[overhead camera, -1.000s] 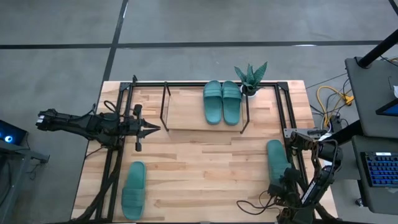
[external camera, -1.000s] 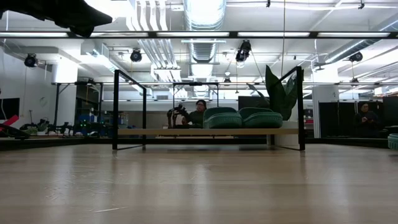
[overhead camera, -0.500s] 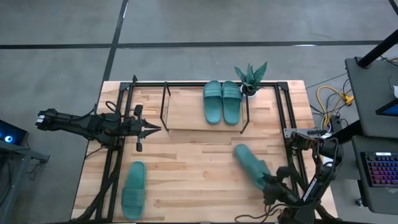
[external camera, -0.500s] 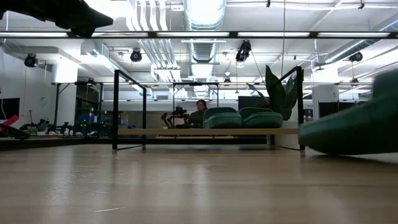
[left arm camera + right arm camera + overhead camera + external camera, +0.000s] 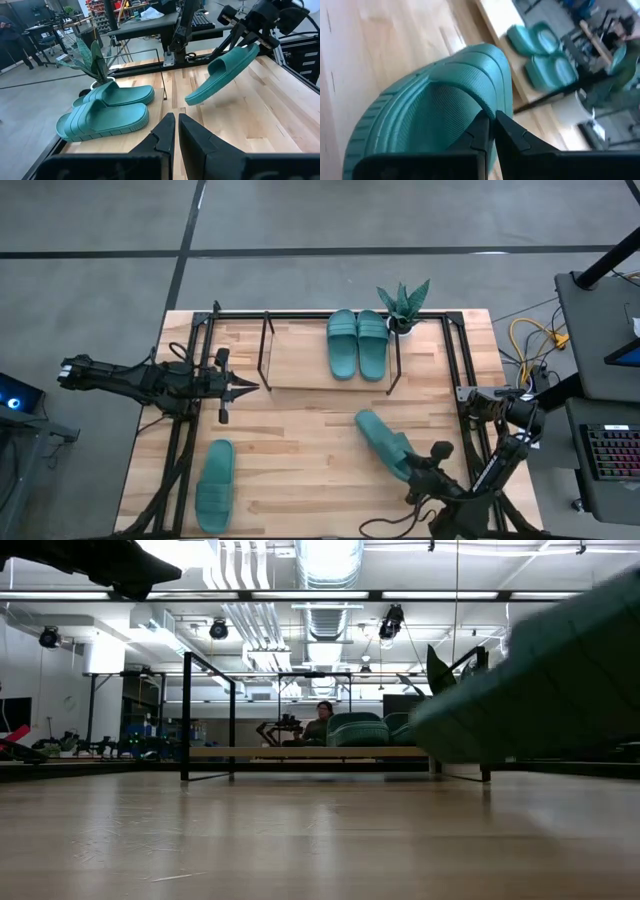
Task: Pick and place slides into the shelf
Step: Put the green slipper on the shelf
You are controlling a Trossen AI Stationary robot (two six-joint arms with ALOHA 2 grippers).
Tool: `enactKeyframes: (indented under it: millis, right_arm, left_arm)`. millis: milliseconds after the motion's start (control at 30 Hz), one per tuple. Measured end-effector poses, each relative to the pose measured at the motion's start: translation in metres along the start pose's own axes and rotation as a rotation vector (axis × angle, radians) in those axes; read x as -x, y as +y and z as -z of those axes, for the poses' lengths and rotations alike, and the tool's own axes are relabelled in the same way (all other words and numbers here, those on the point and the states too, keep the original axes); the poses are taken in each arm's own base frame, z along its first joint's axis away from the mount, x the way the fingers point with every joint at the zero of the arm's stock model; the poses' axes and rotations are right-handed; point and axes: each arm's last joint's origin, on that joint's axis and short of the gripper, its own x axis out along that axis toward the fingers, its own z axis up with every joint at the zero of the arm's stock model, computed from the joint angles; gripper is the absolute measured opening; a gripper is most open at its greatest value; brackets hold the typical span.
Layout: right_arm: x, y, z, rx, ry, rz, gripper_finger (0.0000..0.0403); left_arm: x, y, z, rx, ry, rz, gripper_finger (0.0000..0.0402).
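Observation:
Two teal slides (image 5: 357,343) lie side by side on the right part of the shelf's wood board (image 5: 295,360). A third slide (image 5: 215,485) lies sole down on the table at the near left. My right gripper (image 5: 416,471) is shut on the fourth slide (image 5: 383,444), over the table's near middle right. This slide also shows in the left wrist view (image 5: 222,72) and, blurred, in the low view (image 5: 540,680). My left gripper (image 5: 246,387) is shut and empty, hovering by the shelf's left end. My right gripper pinches the slide between its two fingers at what looks like the wide strap's edge (image 5: 490,107), toward the slide's near end. The fingers come slanting from the table's near right. The slide is lifted clear, tilted, its free end (image 5: 192,97) lower and pointing far left.
A spiky green potted plant (image 5: 403,308) stands at the shelf's far right corner. A black rod frame (image 5: 455,370) runs around the table's edges. The shelf board's left half is bare. A desk with a keyboard (image 5: 610,450) stands right of the table.
My right gripper has lifted the slide off the table's right edge and carried it toward the table's middle. The slide has turned from lying along the right edge to pointing diagonally far left, clear of the table.

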Motion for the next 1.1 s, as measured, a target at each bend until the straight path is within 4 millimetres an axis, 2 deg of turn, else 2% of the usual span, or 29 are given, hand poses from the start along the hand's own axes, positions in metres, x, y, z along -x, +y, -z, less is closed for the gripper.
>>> enactKeyframes:
  millis: [367, 600, 767, 933, 1100]
  right_arm:
    - [-0.007, -0.005, -0.047, 0.120, -0.214, 0.049, 0.0011]
    - [-0.025, -0.014, -0.079, 0.136, -0.254, 0.129, 0.0011]
    - [-0.047, -0.023, -0.096, 0.132, -0.201, 0.184, 0.0011]
    - [-0.061, -0.031, -0.108, 0.130, -0.164, 0.218, 0.0011]
    - [-0.067, -0.036, -0.116, 0.145, -0.146, 0.234, 0.0011]
  left_arm:
    - [0.000, 0.000, -0.001, -0.003, -0.008, -0.001, 0.0008]
    - [-0.001, 0.001, -0.008, -0.087, -0.085, -0.005, 0.0008]
    - [-0.009, -0.005, -0.013, -0.224, -0.146, 0.101, 0.0008]
    - [-0.027, -0.015, -0.007, -0.464, -0.141, 0.252, 0.0010]
    - [-0.047, -0.021, -0.002, -0.573, -0.126, 0.243, 0.0055]
